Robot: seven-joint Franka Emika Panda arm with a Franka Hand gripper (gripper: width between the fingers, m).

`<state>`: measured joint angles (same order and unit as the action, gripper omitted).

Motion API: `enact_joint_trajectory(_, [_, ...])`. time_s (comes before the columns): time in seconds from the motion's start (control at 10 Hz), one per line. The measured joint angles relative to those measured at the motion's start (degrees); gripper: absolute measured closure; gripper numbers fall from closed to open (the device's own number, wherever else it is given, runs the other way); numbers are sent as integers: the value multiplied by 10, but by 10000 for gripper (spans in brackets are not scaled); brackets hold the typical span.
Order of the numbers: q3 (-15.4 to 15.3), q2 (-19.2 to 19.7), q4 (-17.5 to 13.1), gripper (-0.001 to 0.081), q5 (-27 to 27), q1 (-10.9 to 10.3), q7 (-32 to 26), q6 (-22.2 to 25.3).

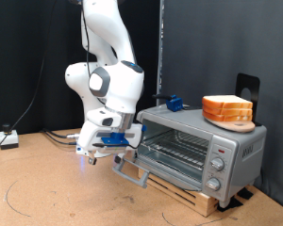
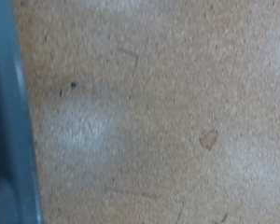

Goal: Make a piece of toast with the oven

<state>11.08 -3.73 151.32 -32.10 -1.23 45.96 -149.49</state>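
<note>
- The gripper (image 1: 102,143) hangs low over the desk (image 1: 47,184), just off the oven's (image 1: 193,141) open door (image 1: 132,172); its jaws are released.
- A bread stack (image 1: 227,109) sits on the oven's top, at the exterior view's right end.
- Single toast slices are distinguishable.
- The wrist view shows only blurred desk surface and an edge (image 2: 9,112) of the oven's door.

I work in a lab setup: black curtains (image 1: 193,38) behind me, a bare chipboard table top (image 1: 47,188) with loose cables (image 1: 57,137), and a toaster oven (image 1: 203,146) on a wooden pallet (image 1: 193,195).
</note>
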Motion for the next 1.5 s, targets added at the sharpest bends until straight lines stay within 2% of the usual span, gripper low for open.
enact_joint_trajectory(0.5, [-11, 71, -54, 2, 31, -1, 9, -18])
enact_joint_trajectory(1.2, [-4, 145, -84, 2, 39, 2, 11, -20])
enact_joint_trajectory(1.5, [2, 161, -84, 2, 41, 6, 11, -23])
